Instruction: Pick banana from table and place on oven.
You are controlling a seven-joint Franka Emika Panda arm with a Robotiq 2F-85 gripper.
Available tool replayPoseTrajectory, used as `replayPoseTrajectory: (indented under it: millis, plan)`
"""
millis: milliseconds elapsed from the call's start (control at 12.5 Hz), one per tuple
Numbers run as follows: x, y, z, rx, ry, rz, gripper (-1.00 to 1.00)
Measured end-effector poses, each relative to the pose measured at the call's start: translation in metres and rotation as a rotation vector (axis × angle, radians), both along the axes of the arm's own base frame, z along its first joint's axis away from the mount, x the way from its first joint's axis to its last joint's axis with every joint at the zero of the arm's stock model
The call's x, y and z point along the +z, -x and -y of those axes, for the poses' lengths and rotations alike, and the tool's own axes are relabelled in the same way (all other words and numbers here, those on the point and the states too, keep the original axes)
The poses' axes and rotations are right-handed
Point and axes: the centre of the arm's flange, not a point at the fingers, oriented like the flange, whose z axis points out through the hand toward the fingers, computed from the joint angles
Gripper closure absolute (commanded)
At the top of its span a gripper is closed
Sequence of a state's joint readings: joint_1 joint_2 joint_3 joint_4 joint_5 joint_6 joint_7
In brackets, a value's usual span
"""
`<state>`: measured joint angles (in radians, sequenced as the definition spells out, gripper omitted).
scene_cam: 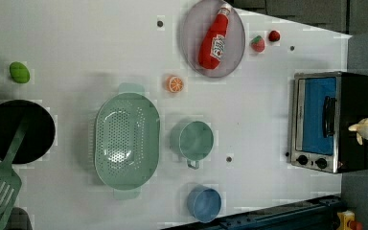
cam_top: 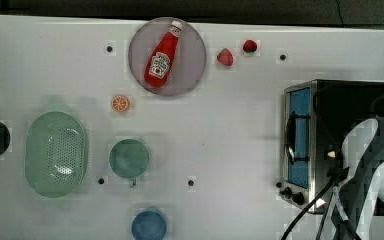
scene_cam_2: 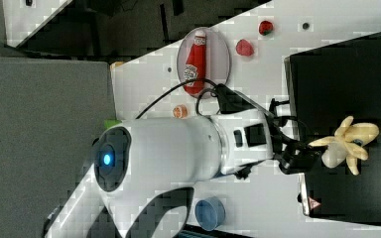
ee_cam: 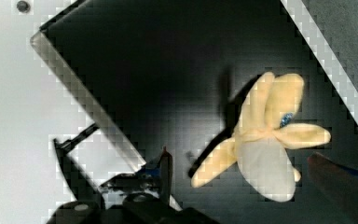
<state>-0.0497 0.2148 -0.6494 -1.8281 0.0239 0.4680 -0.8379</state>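
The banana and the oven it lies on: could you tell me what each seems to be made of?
The banana looks like soft stuffed plush fabric, pale yellow with no shine and padded peeled-back flaps. The oven seems metal: a flat black painted top, a brushed silver front frame, and a blue-tinted glass door.

Bright, even light washes the white tabletop [cam_top: 230, 130] nearly featureless, with coarse blocky compression throughout. In the wrist view, the peeled pale-yellow toy banana [ee_cam: 265, 140] casts a crisp shadow on the oven's matte black top [ee_cam: 168, 70].

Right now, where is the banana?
The banana lies on the black top of the oven, near the oven's front edge in the right view, with the open pincer straddling it in the wrist view.
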Motion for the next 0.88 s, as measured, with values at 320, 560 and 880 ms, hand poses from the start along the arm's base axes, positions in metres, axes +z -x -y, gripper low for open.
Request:
replayPoseTrajectory:
  millis: [320, 560, 880]
  plan:
    - [0.029, -0.010, -0.059, 0.034, -0.105, -0.064, -1.00]
    - [0.092, -0.020, -0.145, 0.067, -0.153, -0.007, -1.00]
    - [0.171, -0.013, -0.261, -0.016, -0.108, 0.006, -1.00]
